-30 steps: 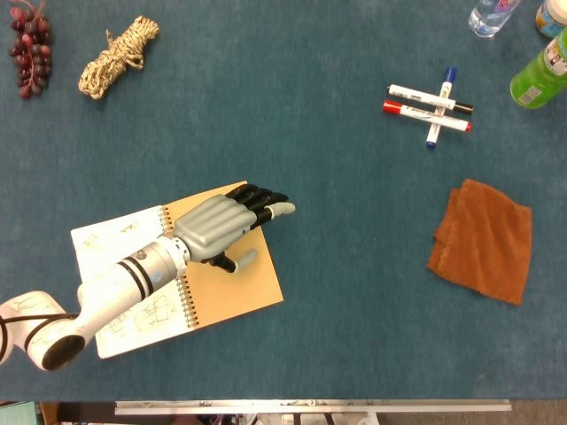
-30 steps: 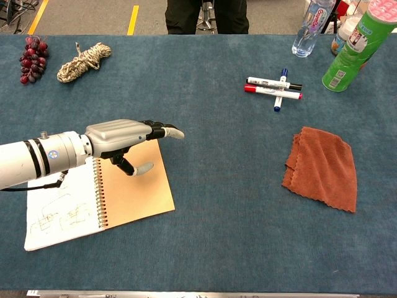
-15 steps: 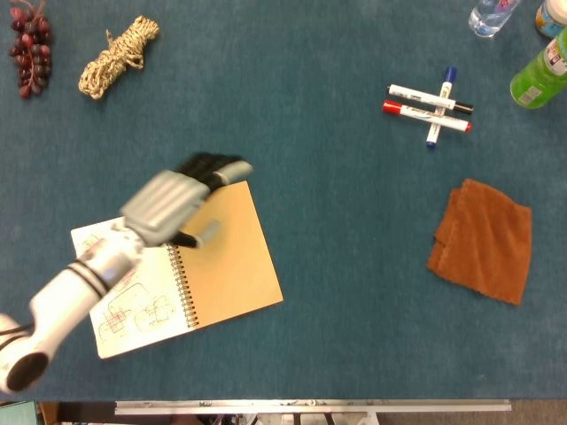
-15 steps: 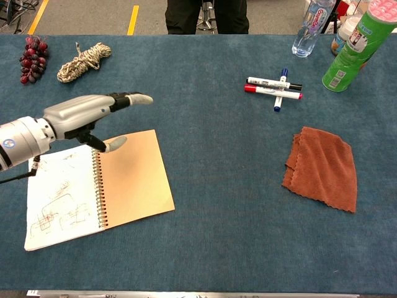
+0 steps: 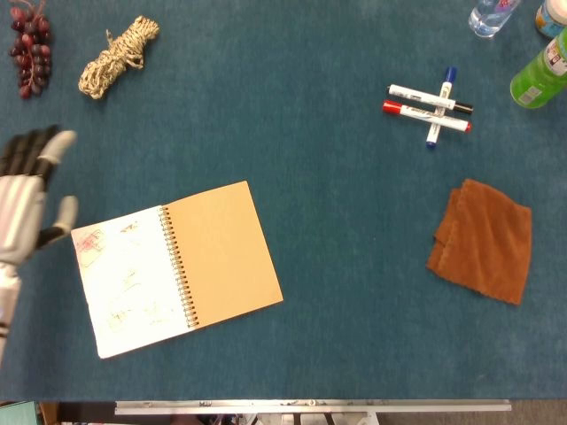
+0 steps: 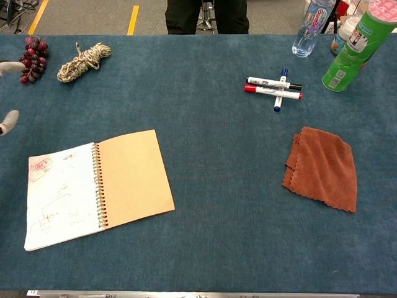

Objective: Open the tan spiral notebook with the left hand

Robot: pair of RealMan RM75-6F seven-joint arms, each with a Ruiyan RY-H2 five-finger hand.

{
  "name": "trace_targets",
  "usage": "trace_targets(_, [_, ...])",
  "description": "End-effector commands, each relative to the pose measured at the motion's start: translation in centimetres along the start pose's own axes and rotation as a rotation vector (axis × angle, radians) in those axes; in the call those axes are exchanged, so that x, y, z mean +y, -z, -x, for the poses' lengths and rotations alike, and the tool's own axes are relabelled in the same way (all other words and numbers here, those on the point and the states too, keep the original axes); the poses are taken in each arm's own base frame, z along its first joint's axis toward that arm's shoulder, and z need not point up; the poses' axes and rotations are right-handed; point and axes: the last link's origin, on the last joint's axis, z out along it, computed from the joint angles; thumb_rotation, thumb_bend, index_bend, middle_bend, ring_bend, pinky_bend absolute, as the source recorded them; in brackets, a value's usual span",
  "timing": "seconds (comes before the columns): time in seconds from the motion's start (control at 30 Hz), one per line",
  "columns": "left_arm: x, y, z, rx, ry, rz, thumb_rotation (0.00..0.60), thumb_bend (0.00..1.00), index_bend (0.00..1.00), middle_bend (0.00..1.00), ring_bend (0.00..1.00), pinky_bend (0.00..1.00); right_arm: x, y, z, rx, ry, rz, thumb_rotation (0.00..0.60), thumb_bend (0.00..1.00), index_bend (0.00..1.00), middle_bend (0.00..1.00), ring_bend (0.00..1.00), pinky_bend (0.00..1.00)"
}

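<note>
Tan spiral notebook (image 5: 177,267) lies open, just right of our left hand (image 5: 27,199) | hand released, fingers spread, gripping nothing | we'd lift away high, leaving the pages flat | right hand unseen

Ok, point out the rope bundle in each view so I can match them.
Head view: rope bundle at upper left, right of the grapes.
Chest view: rope bundle at upper left, again just right of the grapes.
Shared landmark: the open notebook lies nearer the camera, below the rope, in both.
</note>
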Motion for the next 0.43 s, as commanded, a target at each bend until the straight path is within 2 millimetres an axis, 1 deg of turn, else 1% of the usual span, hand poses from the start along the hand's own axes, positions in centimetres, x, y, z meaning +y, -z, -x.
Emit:
trace_targets(0.03, [-1.5,1.6,-0.7,0.057,-0.01,-0.075,0.6,0.45,0.09,0.06,0.0,0.0,-0.2,0.0,0.1,-0.001,-0.003,-0.001,0.6,0.21,0.26,0.25,0.18,0.29])
trace_targets(0.23, [-2.2,3.0,-1.3,0.085,-0.023,-0.124,0.6,0.45,0.1,0.07,0.0,0.0,-0.3,-0.1,0.3,-0.006,-0.009,-0.008,0.6,0.23,0.27,0.26,0.18,0.29])
trace_targets(0.43, [-2.3,3.3,-1.2,0.089,-0.011,-0.134,0.6,0.45,0.1,0.07,0.0,0.0,-0.6,-0.1,0.2,0.0,-0.015,-0.02,0.6,0.23,0.27,0.26,0.18,0.29])
